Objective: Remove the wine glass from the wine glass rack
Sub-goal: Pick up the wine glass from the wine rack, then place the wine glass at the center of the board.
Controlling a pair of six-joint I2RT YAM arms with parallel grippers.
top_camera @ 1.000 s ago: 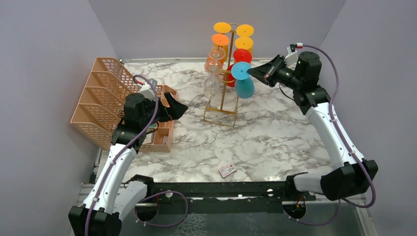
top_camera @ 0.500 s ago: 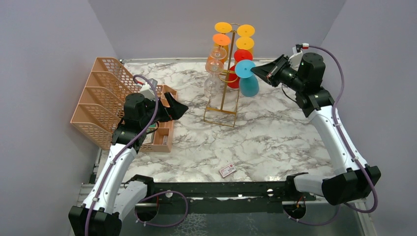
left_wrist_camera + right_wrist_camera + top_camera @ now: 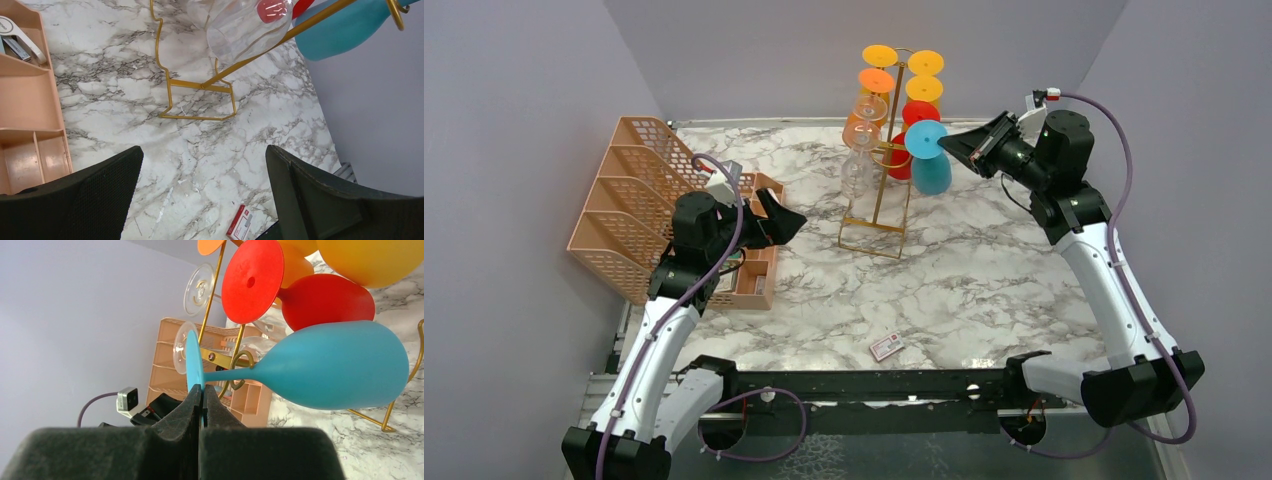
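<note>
left fingers spread wide, right fingers pinched

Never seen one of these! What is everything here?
wine glass rack: one, gold, back centre.
blue wine glass: one, blue, stem in a rack hook.
other wine glasses: about seven, yellow, orange, red, clear, hanging on rack.
mesh organiser: one, peach, far left.
tray: one, peach, beside organiser.
small box: one, red-white, near front edge.
table: one, grey-white marble, under everything.
left gripper: one, black, open, by the tray.
right gripper: one, black, shut on blue glass's foot.
</note>
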